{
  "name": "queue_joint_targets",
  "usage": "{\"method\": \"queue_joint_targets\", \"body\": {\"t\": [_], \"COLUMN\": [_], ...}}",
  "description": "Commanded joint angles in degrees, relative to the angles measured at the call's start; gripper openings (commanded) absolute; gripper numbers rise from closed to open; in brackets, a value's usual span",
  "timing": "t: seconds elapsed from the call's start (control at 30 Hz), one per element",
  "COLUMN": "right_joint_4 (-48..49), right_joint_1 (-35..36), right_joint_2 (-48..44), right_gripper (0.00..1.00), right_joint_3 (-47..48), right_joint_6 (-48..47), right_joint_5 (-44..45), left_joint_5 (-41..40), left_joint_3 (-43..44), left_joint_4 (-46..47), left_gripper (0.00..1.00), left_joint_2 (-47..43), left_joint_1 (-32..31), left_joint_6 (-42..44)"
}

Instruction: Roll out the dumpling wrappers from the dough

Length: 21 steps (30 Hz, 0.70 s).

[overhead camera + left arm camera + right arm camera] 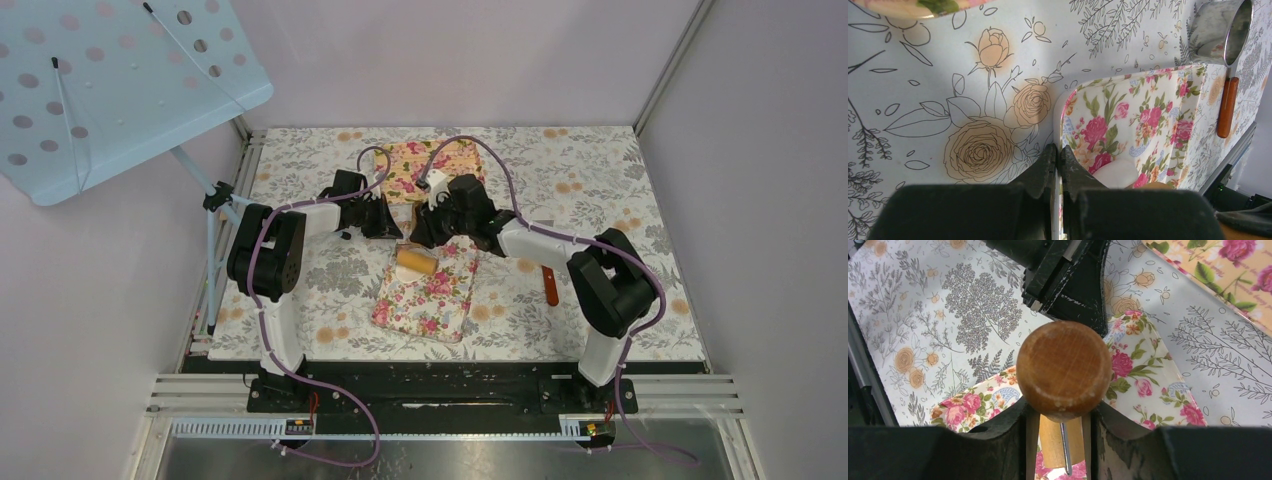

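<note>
Here, dough [1115, 172] on floral tray [1148, 110], roller [1064, 365] beside.

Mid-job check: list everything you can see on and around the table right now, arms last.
dough: one, white, on near board
wooden roller: one, brown, across near board's far end
near board: one, white with pink roses, table centre
far board: one, orange floral, beyond it
metal ring: one, shiny, orange handle, right of near board
panel: one, pale blue, perforated, upper left
left tool: black, shut, at near board's edge
right tool: black, shut on wooden roller
</note>
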Motion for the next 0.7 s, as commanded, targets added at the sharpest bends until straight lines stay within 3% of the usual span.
{"method": "queue_joint_targets", "body": {"t": [0.0, 0.27, 0.67], "right_joint_4": [-3.5, -6.7, -5.2], "right_joint_1": [2.0, 4.0, 4.8], "right_joint_2": [1.1, 2.0, 0.8], "right_gripper": [0.0, 0.0, 0.0], "right_joint_3": [0.4, -3.6, -10.3], "right_joint_6": [-6.2, -7.7, -5.7], "right_joint_5": [4.7, 3.8, -5.8], "left_joint_5": [1.4, 1.6, 1.7], "left_joint_3": [-0.1, -0.2, -0.3], "left_joint_4": [-3.2, -3.2, -3.2], "left_gripper": [0.0, 0.0, 0.0], "left_joint_2": [2.1, 2.0, 1.9], "left_joint_1": [-0.1, -0.2, -0.1], "left_joint_6": [0.5, 0.6, 0.5]}}
